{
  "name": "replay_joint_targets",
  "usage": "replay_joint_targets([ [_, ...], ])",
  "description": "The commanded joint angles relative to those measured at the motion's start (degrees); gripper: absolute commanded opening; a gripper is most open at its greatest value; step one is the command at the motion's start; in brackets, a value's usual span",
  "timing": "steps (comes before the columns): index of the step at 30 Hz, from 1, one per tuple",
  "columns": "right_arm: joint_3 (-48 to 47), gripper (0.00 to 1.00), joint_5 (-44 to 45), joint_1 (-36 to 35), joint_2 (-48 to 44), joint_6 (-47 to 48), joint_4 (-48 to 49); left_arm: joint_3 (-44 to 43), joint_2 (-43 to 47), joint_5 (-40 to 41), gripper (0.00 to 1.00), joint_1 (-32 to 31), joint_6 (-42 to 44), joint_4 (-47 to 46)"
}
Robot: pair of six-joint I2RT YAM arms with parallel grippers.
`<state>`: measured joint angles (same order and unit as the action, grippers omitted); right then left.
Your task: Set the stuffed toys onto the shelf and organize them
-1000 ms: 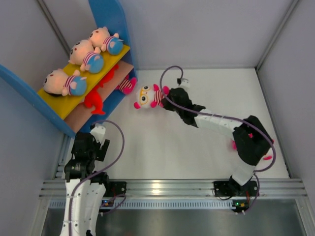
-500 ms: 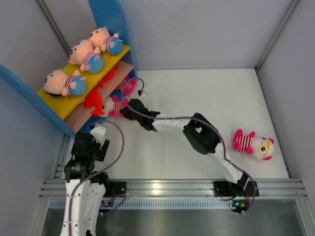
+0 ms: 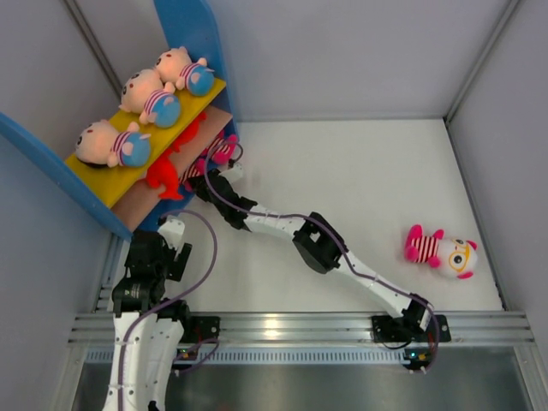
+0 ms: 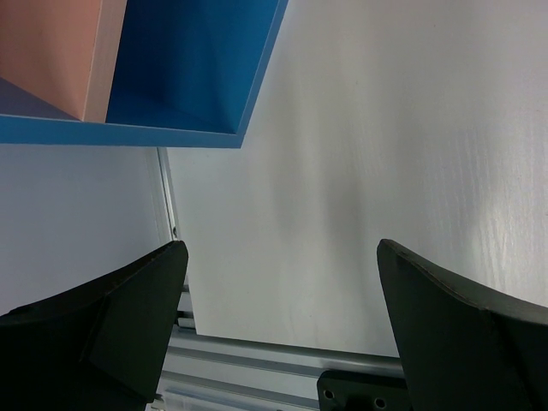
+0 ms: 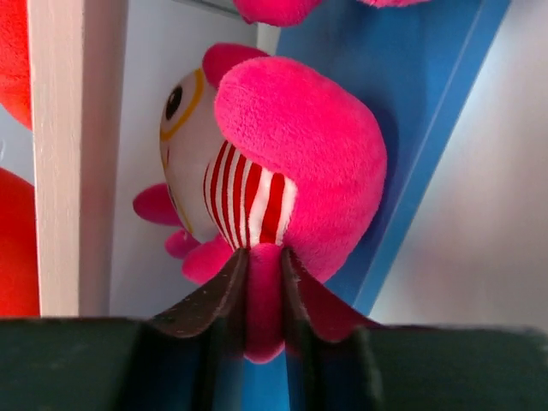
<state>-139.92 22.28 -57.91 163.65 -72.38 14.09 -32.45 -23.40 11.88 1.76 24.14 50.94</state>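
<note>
The shelf [image 3: 187, 26] stands at the far left, with three peach dolls [image 3: 144, 92] on its yellow upper board. Red creatures [image 3: 164, 175] lie on the tan middle board, and one owl on the blue bottom board. My right gripper [image 3: 202, 170] reaches into the lower tier. In the right wrist view it [image 5: 264, 287] is shut on a pink limb of a white, pink-eared owl [image 5: 282, 154], held beside the blue side panel [image 5: 437, 111]. Another owl [image 3: 442, 251] lies on the table at the right. My left gripper [image 3: 164, 238] is open and empty near the shelf's front corner [image 4: 227, 103].
Grey walls enclose the white table [image 3: 368, 180] on three sides. An aluminium rail [image 3: 291, 327] runs along the near edge. My right arm [image 3: 312, 244] stretches diagonally across the table's middle.
My right arm has carried the owl leftward from the table's middle into the shelf's lower tier. The second owl at the right came into sight as the arm stretched out. The left arm has not moved.
</note>
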Motion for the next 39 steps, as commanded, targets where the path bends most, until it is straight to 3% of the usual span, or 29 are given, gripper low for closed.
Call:
replay_joint_targets([
  [1, -5.36, 0.22, 0.77, -0.36, 3.24, -3.37, 4.63, 0.37, -0.33, 0.25, 0.98, -0.53, -0.15, -3.21],
  [4, -4.06, 0.39, -3.03, -0.36, 2.99, -1.38, 4.02, 0.37, -0.25, 0.16, 0.98, -0.44, -0.15, -3.3],
  [10, 9.04, 0.59, -9.09, -0.19, -6.14, -0.57, 9.29, 0.45, -0.33, 0.34, 0.98, 0.0, -0.32, -3.3],
  [18, 23.44, 0.65, -14.8, 1.04, -20.99, 3.55, 14.92, 0.37, -0.24, 0.51, 0.98, 0.52, -0.23, -3.3],
  [21, 39.06, 0.67, -16.04, 2.44, -33.98, 9.68, 13.26, 0.37, -0.24, 0.43, 0.98, 0.61, -0.23, -3.21],
  [22, 48.07, 0.68, -16.13, 3.06, -42.45, 12.15, 8.03, 0.28, -0.07, 0.34, 0.98, 0.61, -0.23, -3.3],
  [24, 56.03, 0.69, -17.35, 6.82, -51.11, 20.21, 0.72, 0.37, 0.02, 0.16, 0.98, 0.61, -0.15, -3.3],
  [25, 63.12, 0.7, -18.06, 8.41, -60.03, 22.78, -2.89, 0.37, 0.28, 0.16, 0.98, 0.61, 0.03, -3.3],
  [26, 66.49, 0.7, -18.06, 10.43, -64.56, 25.16, -11.28, 0.37, 0.37, 0.07, 0.98, 0.7, -0.06, -3.3],
  [27, 69.57, 0.7, -16.85, 14.71, -73.91, 28.58, -16.15, 0.37, 0.46, -0.19, 0.98, 0.61, 0.03, -3.21],
  [29, 77.49, 0.7, -13.86, 19.13, -83.45, 30.45, -29.47, 0.45, 0.72, -0.36, 0.98, 0.61, 0.21, -3.3],
  [31, 83.54, 0.78, -6.05, 25.63, -96.77, 31.25, -37.34, 0.37, 0.72, -0.63, 0.98, 0.44, 0.38, -3.21],
  [34, 88.66, 0.91, -1.63, 36.26, -110.07, 32.64, -46.85, 0.37, 0.72, -0.89, 0.98, 0.44, 0.64, -3.21],
  [39, 92.8, 0.93, -4.32, 55.05, -114.44, 38.36, -53.72, 0.28, 0.81, -1.24, 0.98, 0.44, 0.82, -3.21],
])
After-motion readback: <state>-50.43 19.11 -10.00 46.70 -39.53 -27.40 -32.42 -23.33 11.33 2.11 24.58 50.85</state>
